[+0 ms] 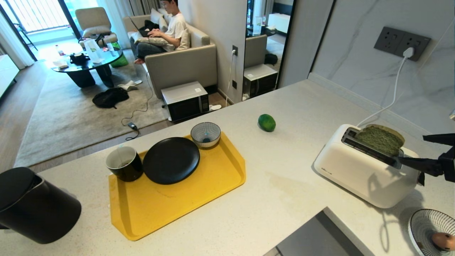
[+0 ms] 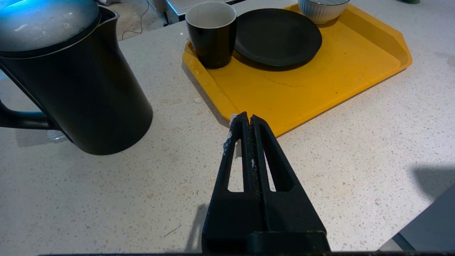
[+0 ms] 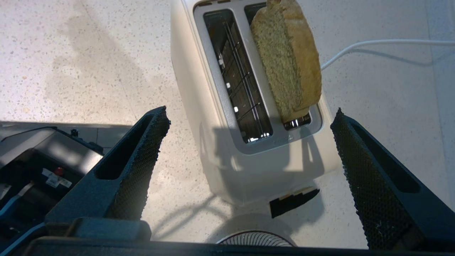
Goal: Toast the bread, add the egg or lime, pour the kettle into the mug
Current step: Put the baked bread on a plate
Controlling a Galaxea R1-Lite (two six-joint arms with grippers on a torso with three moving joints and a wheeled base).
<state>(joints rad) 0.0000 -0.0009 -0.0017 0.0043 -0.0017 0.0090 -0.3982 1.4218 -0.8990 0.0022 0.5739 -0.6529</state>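
Right gripper: you see its 2 black mesh-padded fingers spread wide and holding nothing, hanging above the near end of the toaster.
Bread: the thick pale green slice with an olive-brown crust stands in 1 of the toaster's 2 slots, the one nearer the wall, its upper part sticking out, free of the fingers.
Toaster: a white 2-slot box on the speckled white counter, its white cord running up to a wall socket.
Egg: the pinkish-tan egg lies in a striped bowl just beside the toaster.
Lime: the glossy green fruit sits alone on the counter, well apart from the toaster.
Left gripper: your other hand is pressed shut and empty, near the edge of the yellow plastic tray.
Mug: the black mug with a white inside stands on the tray, touching a black plate.
Kettle: the tall matte black kettle stands on the counter beside the tray.
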